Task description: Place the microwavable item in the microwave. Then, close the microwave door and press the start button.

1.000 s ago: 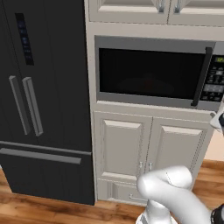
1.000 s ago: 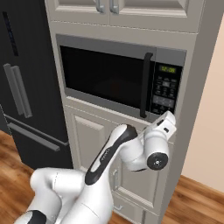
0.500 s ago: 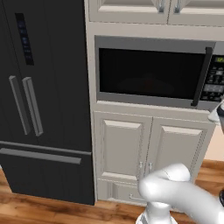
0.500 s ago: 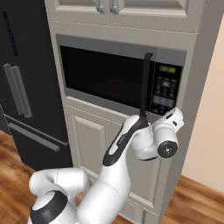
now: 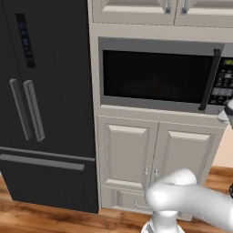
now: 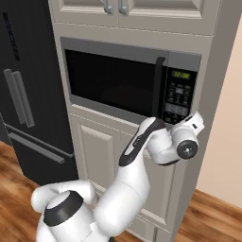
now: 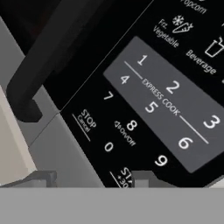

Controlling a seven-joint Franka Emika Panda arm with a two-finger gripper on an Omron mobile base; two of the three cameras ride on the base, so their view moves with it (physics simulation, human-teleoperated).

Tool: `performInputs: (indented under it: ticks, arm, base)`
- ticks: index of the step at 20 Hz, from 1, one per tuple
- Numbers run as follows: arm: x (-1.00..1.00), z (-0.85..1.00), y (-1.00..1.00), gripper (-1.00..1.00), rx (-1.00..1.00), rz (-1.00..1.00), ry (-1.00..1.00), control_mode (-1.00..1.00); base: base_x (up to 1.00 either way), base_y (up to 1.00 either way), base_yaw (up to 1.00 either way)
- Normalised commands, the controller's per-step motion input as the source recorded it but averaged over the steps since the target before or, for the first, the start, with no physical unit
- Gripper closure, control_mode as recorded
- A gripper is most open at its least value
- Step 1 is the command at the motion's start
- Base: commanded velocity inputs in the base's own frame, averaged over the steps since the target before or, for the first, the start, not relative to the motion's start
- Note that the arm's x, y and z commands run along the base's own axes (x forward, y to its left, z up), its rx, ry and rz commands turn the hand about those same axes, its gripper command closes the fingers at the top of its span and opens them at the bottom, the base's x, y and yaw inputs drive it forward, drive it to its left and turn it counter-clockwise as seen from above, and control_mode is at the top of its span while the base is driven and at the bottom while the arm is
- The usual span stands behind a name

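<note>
- Up close, the pincer [image 7: 92, 179] sits against the microwave's [image 6: 132, 80] glossy black button panel [image 6: 178, 97], its grey tips flanking the start key at the bottom row; whether they are spread or pressed together cannot be told.
- Flat white-printed keys surround it: digits, "STOP Cancel", "EXPRESS COOK".
- Shut flush, the microwave door [image 5: 154, 75] shows dark glass in a brushed grey frame, with a rounded dark bar handle [image 6: 158, 87].
- Cream panelled cupboards [image 5: 154, 154] sit below, beside a matte black fridge [image 5: 45, 104].

We faced the black microwave button panel [image 7: 144, 87] up close.
Its grey number pad [image 7: 168, 103] sat right of the dark bar handle [image 7: 41, 65].
</note>
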Motion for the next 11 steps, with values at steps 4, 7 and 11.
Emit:
performInputs:
  ticks: [4, 7, 11]
  arm:
    - [0.34, -0.36, 0.0, -1.0, 0.0, 0.0, 0.07, -1.0]
    - [0.38, -0.41, 0.0, -1.0, 0.0, 0.0, 0.06, -1.0]
    - [0.39, -0.49, 0.0, -1.0, 0.0, 0.0, 0.05, -1.0]
  base:
    - [0.0, 0.0, 0.0]
    - [0.0, 0.0, 0.0]
    - [0.0, 0.0, 0.0]
